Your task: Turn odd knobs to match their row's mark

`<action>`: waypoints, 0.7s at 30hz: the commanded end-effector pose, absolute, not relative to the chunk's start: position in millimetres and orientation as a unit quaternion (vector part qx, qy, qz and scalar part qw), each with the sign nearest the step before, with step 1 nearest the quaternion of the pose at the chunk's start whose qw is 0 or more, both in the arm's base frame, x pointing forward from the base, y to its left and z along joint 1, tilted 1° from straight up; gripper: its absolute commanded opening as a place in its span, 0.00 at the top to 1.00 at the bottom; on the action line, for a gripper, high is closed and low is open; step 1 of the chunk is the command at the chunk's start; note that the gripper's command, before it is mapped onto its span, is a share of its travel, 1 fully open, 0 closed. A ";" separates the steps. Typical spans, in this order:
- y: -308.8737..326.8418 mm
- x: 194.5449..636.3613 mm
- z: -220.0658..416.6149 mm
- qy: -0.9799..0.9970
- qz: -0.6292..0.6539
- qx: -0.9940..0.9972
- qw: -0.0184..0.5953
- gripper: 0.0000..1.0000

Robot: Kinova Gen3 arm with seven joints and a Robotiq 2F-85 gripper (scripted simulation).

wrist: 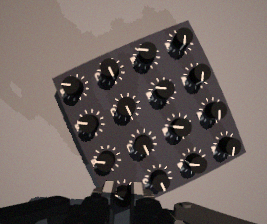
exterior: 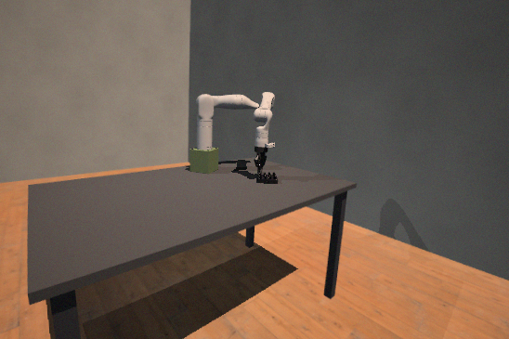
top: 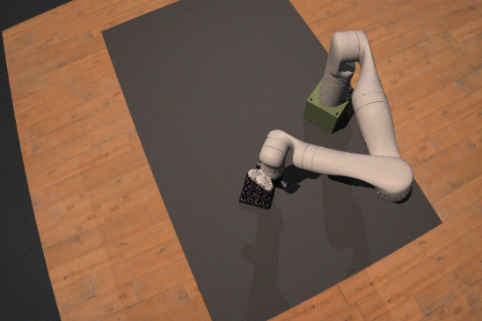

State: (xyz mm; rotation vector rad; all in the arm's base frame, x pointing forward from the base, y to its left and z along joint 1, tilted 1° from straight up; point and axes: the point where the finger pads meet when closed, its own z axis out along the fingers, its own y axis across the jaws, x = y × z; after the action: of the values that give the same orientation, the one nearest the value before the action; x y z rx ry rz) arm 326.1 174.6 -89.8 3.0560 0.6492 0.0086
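The black knob box [top: 256,200] [exterior: 267,181] [wrist: 133,125] stands on the table. My gripper [exterior: 259,174] [wrist: 123,195] points down and is shut on the corner knob [wrist: 123,196], which by the printed names at the left looks like D4. Its line is mostly hidden. In the wrist view the other D knobs [wrist: 73,86] [wrist: 90,125] [wrist: 105,162] point left. The C knobs [wrist: 109,69] [wrist: 160,180] point down and slightly right, the B knobs [wrist: 147,51] [wrist: 196,163] left, the A knobs [wrist: 184,37] [wrist: 230,146] down. The socket is not visible.
The dark table [top: 211,91] [exterior: 153,202] carries the arm's green base [top: 324,117] [exterior: 204,161]. The arm reaches over the box from the base side. Neighbouring knobs stand close to the fingers.
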 end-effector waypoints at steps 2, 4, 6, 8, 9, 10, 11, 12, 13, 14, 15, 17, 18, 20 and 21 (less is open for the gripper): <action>174.9 326.4 -89.4 0.231 0.003 0.973 0.008 0.92; 174.9 326.4 -89.4 0.247 0.003 0.969 0.008 0.92; 174.9 326.4 -89.4 0.261 0.003 0.965 0.008 0.92; 174.9 326.4 -89.4 0.261 0.003 0.965 0.008 0.92; 174.9 326.4 -89.4 0.268 0.003 0.963 0.008 0.92; 174.9 326.4 -89.4 0.275 0.003 0.961 0.009 0.92; 174.9 326.4 -89.4 0.282 0.003 0.959 0.009 0.92; 174.9 326.4 -89.4 0.289 0.003 0.957 0.009 0.92; 174.9 326.4 -89.4 0.295 0.003 0.955 0.009 0.92; 174.9 326.4 -89.4 0.301 0.003 0.953 0.009 0.92; 174.9 326.4 -89.4 0.307 0.003 0.952 0.009 0.92; 174.9 326.4 -89.4 0.319 0.003 0.948 0.009 0.92; 174.9 326.4 -89.4 0.325 0.003 0.946 0.009 0.92; 174.9 326.4 -89.4 0.335 0.002 0.942 0.009 0.92; 174.9 326.4 -89.4 0.340 0.002 0.940 0.009 0.92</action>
State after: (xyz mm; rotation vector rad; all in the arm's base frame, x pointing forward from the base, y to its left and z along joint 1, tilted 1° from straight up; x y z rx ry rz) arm 326.1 174.6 -89.9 2.9427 1.0481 0.0053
